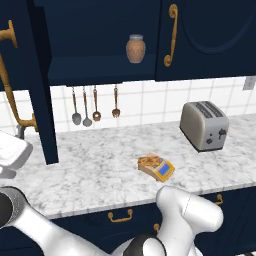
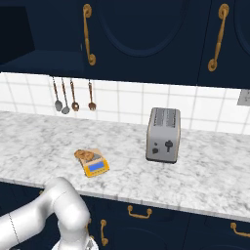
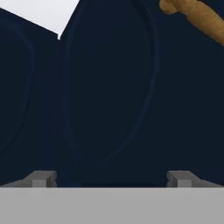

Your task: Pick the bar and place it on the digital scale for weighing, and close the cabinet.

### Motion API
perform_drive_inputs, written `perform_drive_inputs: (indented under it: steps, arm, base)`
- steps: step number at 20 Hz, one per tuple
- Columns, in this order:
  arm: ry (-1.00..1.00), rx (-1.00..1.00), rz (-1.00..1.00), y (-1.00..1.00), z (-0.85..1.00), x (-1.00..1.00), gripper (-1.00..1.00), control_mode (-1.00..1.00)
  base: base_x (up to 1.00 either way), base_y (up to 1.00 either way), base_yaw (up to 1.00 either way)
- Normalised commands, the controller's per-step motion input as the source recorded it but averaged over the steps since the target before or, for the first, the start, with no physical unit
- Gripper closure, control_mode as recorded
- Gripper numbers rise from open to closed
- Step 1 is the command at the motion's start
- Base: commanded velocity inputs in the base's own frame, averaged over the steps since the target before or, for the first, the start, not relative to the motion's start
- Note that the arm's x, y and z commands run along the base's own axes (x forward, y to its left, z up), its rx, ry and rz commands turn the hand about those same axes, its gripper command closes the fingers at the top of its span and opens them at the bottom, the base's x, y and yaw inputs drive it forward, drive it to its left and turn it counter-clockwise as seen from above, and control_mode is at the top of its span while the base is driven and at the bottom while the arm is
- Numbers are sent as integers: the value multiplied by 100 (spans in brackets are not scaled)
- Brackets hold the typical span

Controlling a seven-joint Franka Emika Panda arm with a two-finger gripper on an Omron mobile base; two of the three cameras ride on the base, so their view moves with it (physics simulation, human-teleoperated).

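The speckled orange-brown bar (image 1: 150,161) (image 2: 85,155) lies on the grey top plate of the yellow digital scale (image 1: 164,170) (image 2: 96,167), mid-counter, with the blue display facing the front edge. The navy wall cabinet (image 1: 100,70) stands open. Its left door (image 1: 42,100) is swung out towards me, edge-on over the counter; its right door (image 1: 210,35) is shut. In the hand view my gripper (image 3: 111,179) is open, its fingertips (image 3: 41,178) wide apart with nothing between them. It faces a dark navy arched panel (image 3: 109,96) close up, with a brass handle end (image 3: 197,15) at the upper right.
A brown lidded jar (image 1: 135,48) sits on the open cabinet's shelf. A silver toaster (image 1: 204,125) (image 2: 163,135) stands right of the scale. Several utensils (image 1: 95,105) (image 2: 73,97) hang on the tiled wall. My gripper is at the far left. Navy drawers (image 1: 120,216) run under the counter.
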Motion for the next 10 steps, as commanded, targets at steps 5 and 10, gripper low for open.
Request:
perform_drive_inputs:
  steps: [5, 10]
  arm:
    - [-26, 24, -5, -98, 37, -18, -100, -100]
    - [-21, 29, -4, -100, 38, -1, -100, -100]
  base:
    - [0, 0, 0]
    - [0, 0, 0]
